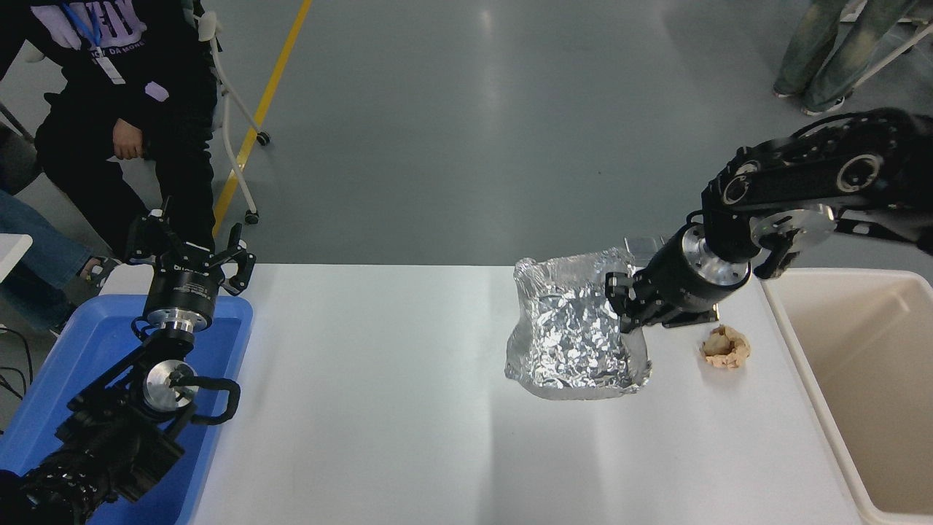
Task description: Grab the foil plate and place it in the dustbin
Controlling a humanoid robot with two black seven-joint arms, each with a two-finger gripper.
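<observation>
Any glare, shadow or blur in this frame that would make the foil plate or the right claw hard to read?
Head view: the foil plate glitters with many small highlights but its outline stays sharp; a faint soft shadow lies on the table beneath it; the right claw is crisp, black against foil, without motion blur; overhead light streaks the floor.
</observation>
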